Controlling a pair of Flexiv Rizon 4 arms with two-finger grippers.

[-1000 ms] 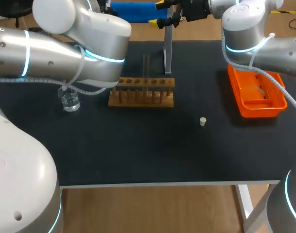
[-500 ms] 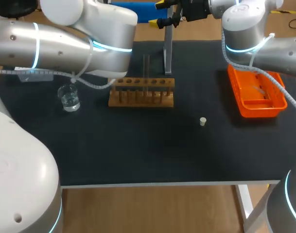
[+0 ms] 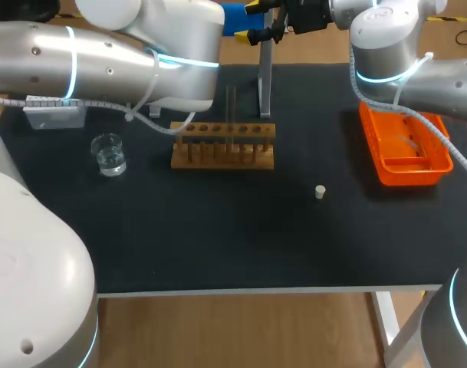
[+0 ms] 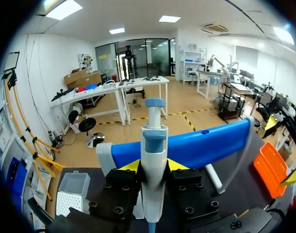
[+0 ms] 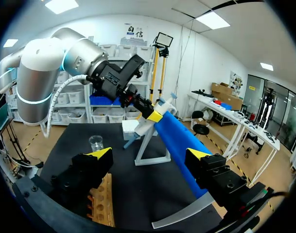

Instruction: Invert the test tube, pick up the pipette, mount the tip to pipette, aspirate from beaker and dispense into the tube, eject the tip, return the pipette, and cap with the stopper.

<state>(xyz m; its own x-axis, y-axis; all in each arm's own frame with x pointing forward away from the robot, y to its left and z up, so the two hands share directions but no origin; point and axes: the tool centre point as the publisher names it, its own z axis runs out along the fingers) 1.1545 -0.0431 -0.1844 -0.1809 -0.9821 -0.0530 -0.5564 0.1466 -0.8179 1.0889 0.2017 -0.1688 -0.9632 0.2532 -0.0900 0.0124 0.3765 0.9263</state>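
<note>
A black table [image 3: 218, 230] carries it all. Out on the left stands a small glass beaker [image 3: 109, 154] with clear liquid in it, and behind it, right at the left edge, sits a pale tip box [image 3: 55, 116]. In the middle is a wooden rack [image 3: 224, 146], with a metal stand [image 3: 265, 84] just behind. A small pale stopper [image 3: 320, 192] lies alone, nearer the front. Over on the right rests an orange tray [image 3: 369, 130].
</note>
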